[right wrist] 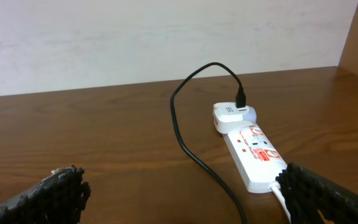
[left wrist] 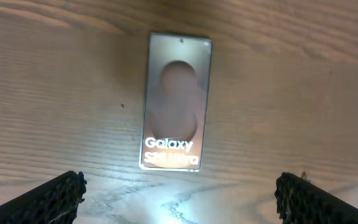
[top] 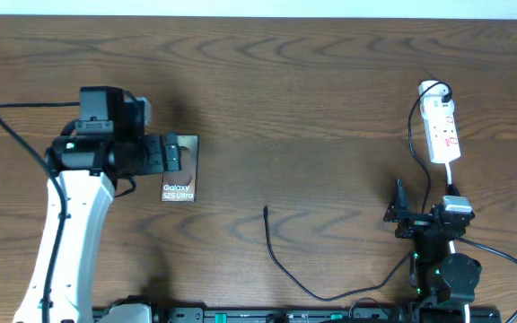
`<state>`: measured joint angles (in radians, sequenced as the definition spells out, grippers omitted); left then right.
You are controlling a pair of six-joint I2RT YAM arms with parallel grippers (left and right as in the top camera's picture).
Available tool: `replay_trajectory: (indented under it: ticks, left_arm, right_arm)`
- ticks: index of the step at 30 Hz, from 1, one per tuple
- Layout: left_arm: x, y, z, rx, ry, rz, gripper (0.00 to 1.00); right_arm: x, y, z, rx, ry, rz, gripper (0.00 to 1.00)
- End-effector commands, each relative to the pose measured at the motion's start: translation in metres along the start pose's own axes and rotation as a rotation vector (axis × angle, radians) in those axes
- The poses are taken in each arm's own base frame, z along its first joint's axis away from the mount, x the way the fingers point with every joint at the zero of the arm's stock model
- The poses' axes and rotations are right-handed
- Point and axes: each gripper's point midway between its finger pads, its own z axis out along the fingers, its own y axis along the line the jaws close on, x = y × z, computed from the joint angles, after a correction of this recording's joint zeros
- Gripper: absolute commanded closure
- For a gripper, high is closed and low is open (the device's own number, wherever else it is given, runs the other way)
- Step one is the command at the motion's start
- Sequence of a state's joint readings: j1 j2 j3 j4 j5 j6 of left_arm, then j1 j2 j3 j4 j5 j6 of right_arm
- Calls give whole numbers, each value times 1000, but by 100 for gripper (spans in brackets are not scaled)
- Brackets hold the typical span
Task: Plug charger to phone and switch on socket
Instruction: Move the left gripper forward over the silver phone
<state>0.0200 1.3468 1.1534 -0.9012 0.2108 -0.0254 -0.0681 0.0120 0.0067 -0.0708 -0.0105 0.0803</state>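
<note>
Your phone (top: 179,190) lies flat on the counter (top: 312,81), left of the middle, with its lettering toward the near edge. The left arm (top: 70,224) rises from the near-left corner and bends over it. The left gripper (left wrist: 179,185) has its jaws spread wide, clear of the phone. The charger (top: 267,220) has its tip lying loose mid-counter, and its cable trails along the near edge to the socket (top: 442,130) by the right edge. The right arm (top: 442,269) sits folded at the near-right corner. The right gripper (right wrist: 182,186) faces the socket, jaws released.
</note>
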Motion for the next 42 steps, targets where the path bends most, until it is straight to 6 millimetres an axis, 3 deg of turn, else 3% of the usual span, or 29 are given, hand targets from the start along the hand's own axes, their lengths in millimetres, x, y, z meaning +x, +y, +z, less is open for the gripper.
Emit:
replay_trajectory:
  ticks: [1, 9, 15, 30, 42]
  left_arm:
    - [2, -2, 10, -10, 49, 19, 0]
    - [22, -3, 57, -20, 233, 23, 0]
    - [23, 2, 77, -39, 300, 15, 0]
    - [-7, -9, 75, -93, 230, 96, 0]
    - [-3, -5, 90, -109, 269, 96, 0]
  right_arm:
    - [0, -2, 0, 10, -1, 13, 1]
    - [0, -2, 0, 11, -1, 13, 1]
    - [0, -2, 0, 10, -1, 13, 1]
    - [0, -2, 0, 11, -1, 13, 1]
    - [0, -2, 0, 11, -1, 13, 1]
